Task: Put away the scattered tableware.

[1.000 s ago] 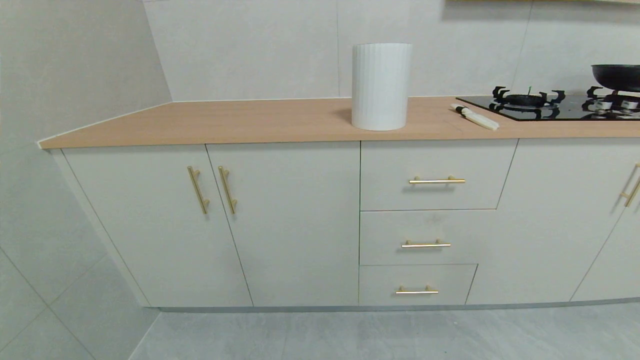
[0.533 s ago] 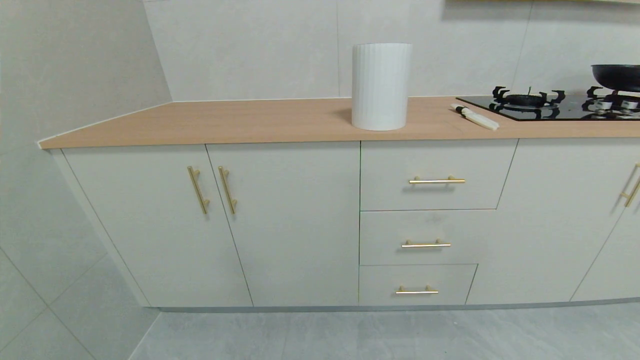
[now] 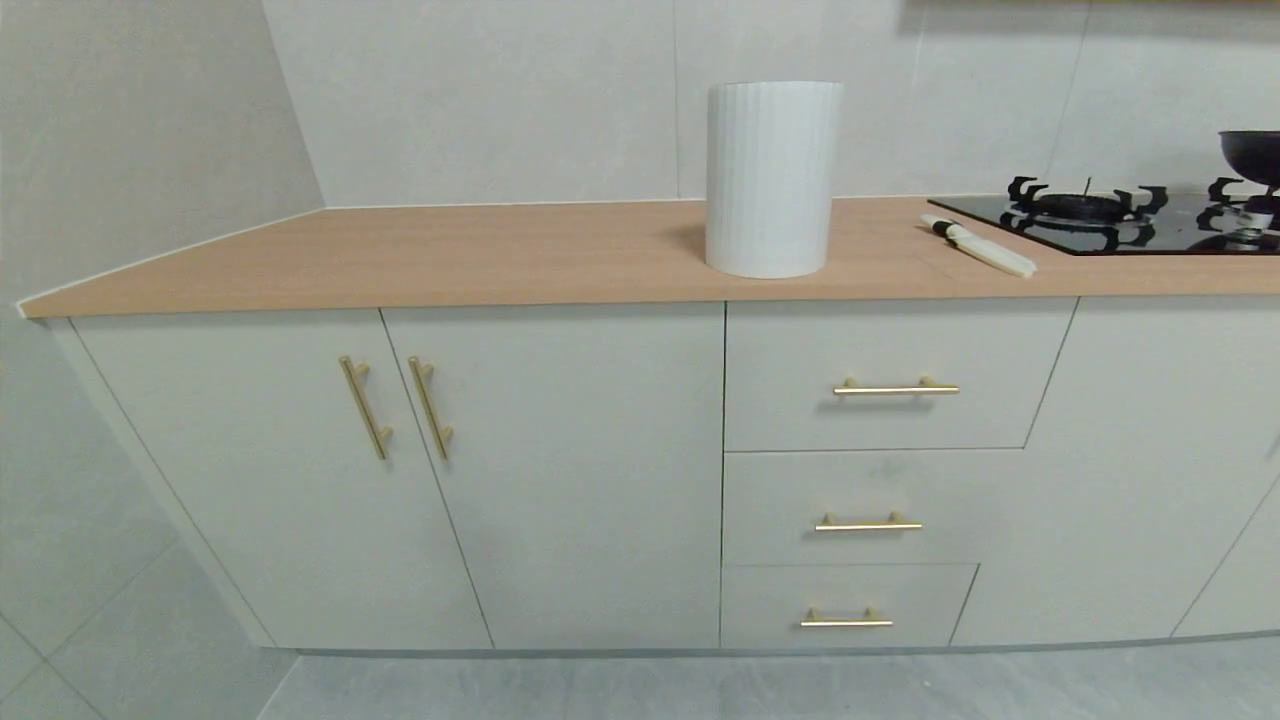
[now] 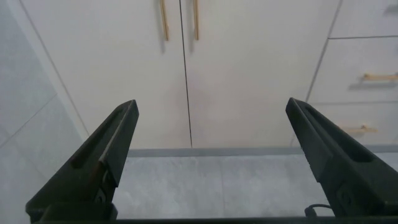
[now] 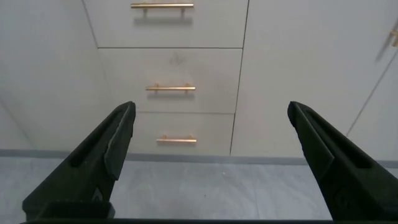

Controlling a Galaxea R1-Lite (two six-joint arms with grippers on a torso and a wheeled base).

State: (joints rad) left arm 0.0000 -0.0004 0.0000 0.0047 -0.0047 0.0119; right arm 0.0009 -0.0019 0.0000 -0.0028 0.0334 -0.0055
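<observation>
A white knife-like utensil with a dark band [image 3: 978, 245] lies on the wooden countertop [image 3: 450, 255], just left of the black gas hob [image 3: 1120, 215]. A tall white ribbed cylinder [image 3: 771, 180] stands on the counter above the drawers. My left gripper [image 4: 211, 112] is open and held low, facing the double cabinet doors [image 4: 183, 68] and the floor. My right gripper [image 5: 208, 112] is open too, facing the stack of three drawers [image 5: 171, 81] with gold handles. Neither holds anything.
A dark pan [image 3: 1250, 155] sits on the hob at the far right. Below the counter are two doors with gold handles [image 3: 395, 405] and three drawers [image 3: 880, 390]. A tiled wall meets the counter's left end. Grey floor tiles [image 3: 700, 690] lie in front.
The whole head view has shifted and the cabinet looks larger and nearer, so the camera has moved closer. Nothing on the counter has moved.
</observation>
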